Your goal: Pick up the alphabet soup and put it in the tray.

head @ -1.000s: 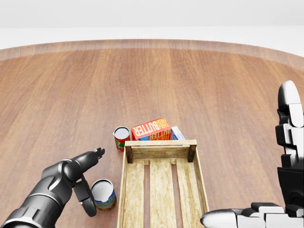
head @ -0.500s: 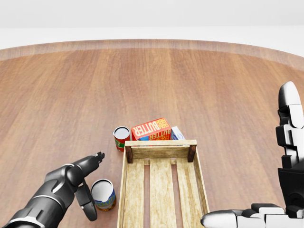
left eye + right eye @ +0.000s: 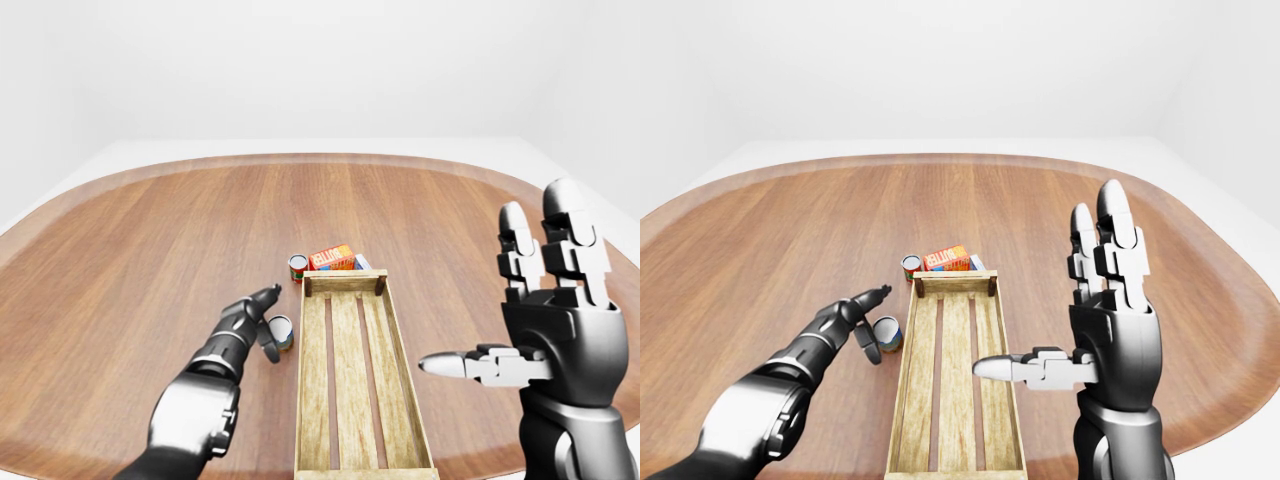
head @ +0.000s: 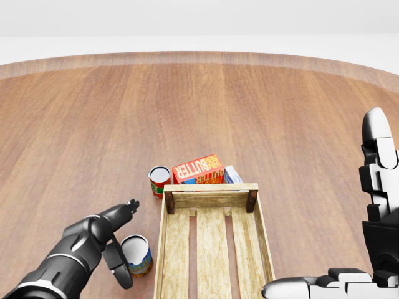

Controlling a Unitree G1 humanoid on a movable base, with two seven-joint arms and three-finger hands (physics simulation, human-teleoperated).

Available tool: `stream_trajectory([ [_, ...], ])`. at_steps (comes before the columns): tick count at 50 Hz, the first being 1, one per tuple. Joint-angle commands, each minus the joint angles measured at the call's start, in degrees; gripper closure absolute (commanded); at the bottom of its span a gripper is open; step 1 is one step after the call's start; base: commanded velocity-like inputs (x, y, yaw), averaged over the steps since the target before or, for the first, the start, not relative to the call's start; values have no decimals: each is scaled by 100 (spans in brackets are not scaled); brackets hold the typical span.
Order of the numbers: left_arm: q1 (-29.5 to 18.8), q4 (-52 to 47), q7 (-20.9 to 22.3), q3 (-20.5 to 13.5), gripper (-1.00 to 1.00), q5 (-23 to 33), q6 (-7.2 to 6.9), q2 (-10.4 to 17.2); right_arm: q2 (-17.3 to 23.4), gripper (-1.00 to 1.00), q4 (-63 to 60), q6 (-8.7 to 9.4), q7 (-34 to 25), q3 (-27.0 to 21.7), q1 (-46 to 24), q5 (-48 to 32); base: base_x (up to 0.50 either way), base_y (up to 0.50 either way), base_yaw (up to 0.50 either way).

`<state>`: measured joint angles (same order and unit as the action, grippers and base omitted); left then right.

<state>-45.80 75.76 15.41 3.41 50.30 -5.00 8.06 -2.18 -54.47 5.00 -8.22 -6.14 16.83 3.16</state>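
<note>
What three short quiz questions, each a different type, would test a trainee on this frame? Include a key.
1. True or false: the wooden tray already holds a can.
2. Multiple choice: the left robot hand is (A) closed round the butter box, (B) open beside the near can, (C) inside the tray.
3. Short answer: what stands just left of the butter box in the head view?

Key:
1. False; only bare slats show.
2. B; one finger points past the can and another curls down at its left side, with no closed grip visible.
3. A second can with a red label.
</note>
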Motion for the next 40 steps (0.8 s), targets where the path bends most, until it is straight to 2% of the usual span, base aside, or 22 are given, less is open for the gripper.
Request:
stream_trajectory([
  [1,38,126,-148,-18,-100,-48,0,-65,1,-98,-26,0,-7,-11,9,20,0,0,0],
  [40,87,238,-95,-102,-100,41,0,-197,-17,-98,-31,0,-18,-25,43,25,0,0,0],
])
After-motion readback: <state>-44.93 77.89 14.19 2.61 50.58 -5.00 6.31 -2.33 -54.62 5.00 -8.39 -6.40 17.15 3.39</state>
